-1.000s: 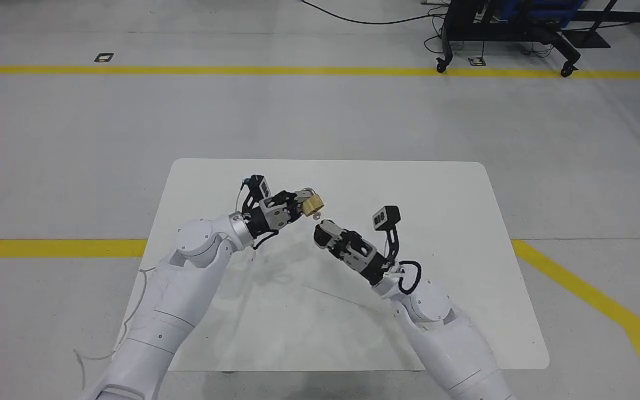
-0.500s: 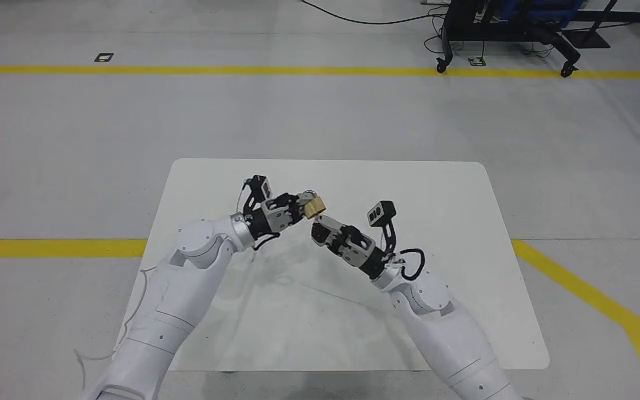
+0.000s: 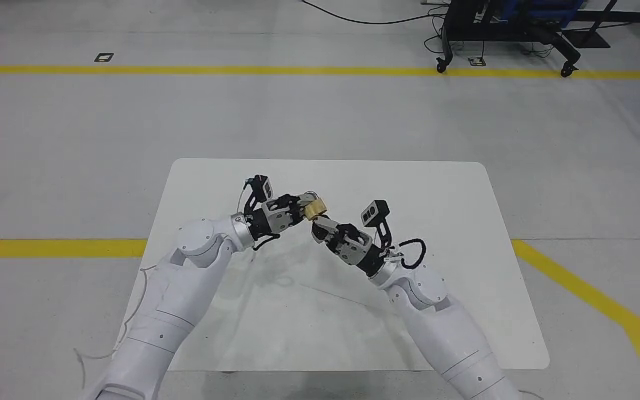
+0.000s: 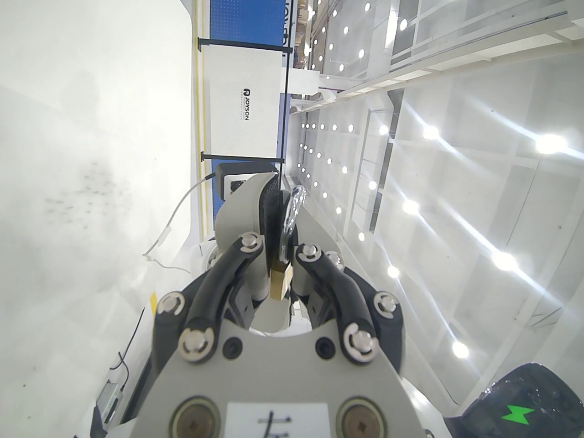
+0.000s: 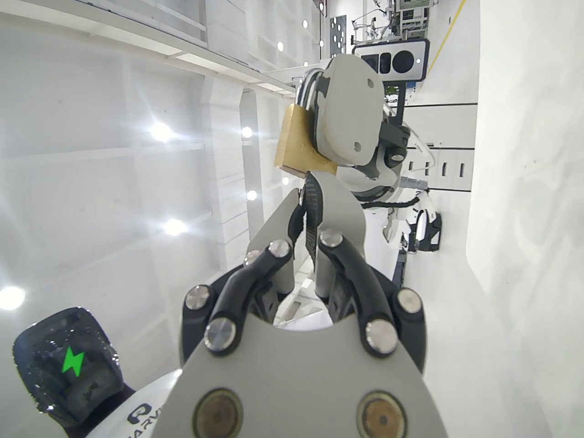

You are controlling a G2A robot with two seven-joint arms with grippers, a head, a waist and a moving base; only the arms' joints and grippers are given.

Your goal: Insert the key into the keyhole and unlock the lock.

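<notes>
The brass padlock (image 5: pixel 296 138) is held in the air above the middle of the counter (image 3: pixel 450 200). The left gripper (image 3: pixel 298 206) has its fingers (image 5: pixel 351 106) clamped on the padlock's body and shackle. The right gripper (image 5: pixel 312 184) sits just beneath the padlock's bottom edge, its fingers (image 5: pixel 342 211) pressed together. I cannot tell whether they grip a key.

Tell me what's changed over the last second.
The right end effector moved in toward the padlock, closing the gap; its tips now sit at the padlock's bottom edge. Its fingers closed. The left end effector kept holding the padlock in place above the table.
</notes>
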